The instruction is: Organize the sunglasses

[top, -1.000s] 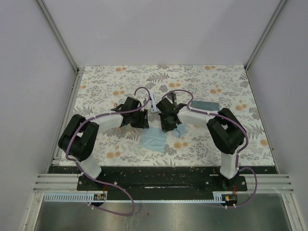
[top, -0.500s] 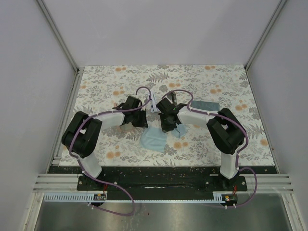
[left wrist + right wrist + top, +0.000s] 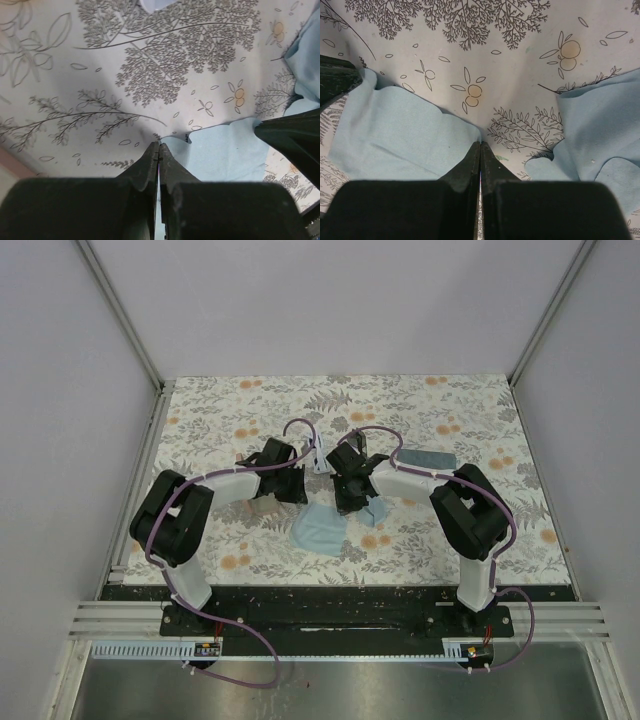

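Left gripper (image 3: 158, 146): fingers pressed together, with the tips on the corner of the light blue cloth (image 3: 225, 155). The corner looks nipped between them. The rest of the cloth spreads to the right of my left fingers and lies on the floral table cover (image 3: 150, 75).

Right gripper (image 3: 480, 144): fingers also closed flush. A raised fold of the same cloth runs into the tips from their left, so it reads as pinched. A second cloth (image 3: 600, 125) lies just right of these fingers and does not touch them.

The two grippers face each other across the cloth, close together.

White-framed sunglasses (image 3: 318, 462): a small white piece on the table past both sets of fingertips, between the two wrists, with neither gripper on it. Detail is too small to tell how they lie.

Grey-blue case (image 3: 427, 458): beyond and to the right of my right fingers, well apart.
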